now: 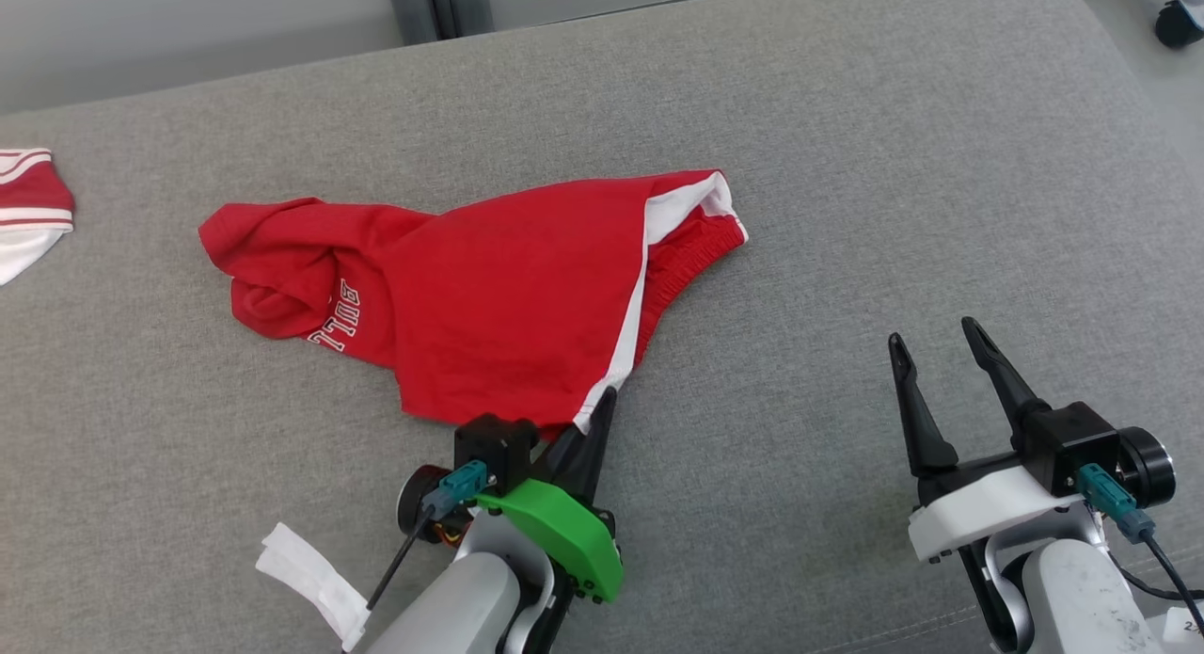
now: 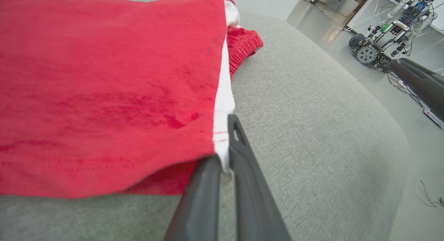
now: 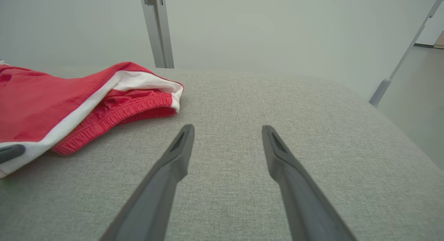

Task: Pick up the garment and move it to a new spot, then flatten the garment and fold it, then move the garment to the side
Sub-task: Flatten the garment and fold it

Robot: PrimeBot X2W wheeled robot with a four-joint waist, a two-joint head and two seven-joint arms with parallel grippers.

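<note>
On the grey cushion (image 1: 847, 165), the red garment (image 1: 489, 296) lies left of centre and a little toward the far side. Its long axis runs left to right across the head view. The left end is crumpled and rolled in on itself, with white lettering beside it, turned sideways to the robot. The right end is the gathered elastic band (image 1: 682, 259), which points to the far right and lies partly under a folded-over flap.

A white stripe (image 1: 625, 343) runs down from the far right corner to the near edge, tilted toward the robot. It ends at the nearest corner of the cloth, and that corner points straight at the left arm.

The left gripper (image 1: 599, 417) sits at that corner, fingers aimed away from the robot along the stripe. They are clenched on the garment. In the left wrist view the white stripe's end is pinched between the two dark fingers (image 2: 242, 157), and the red hem beside it is lifted slightly off the cushion.

The right gripper (image 1: 936, 334) is well to the right of the garment, over bare cushion, touching no cloth. Its fingers are spread apart and point away from the robot, and they grasp nothing.

At the far left edge lies another red and white cloth (image 1: 28, 202), well apart from the garment.
</note>
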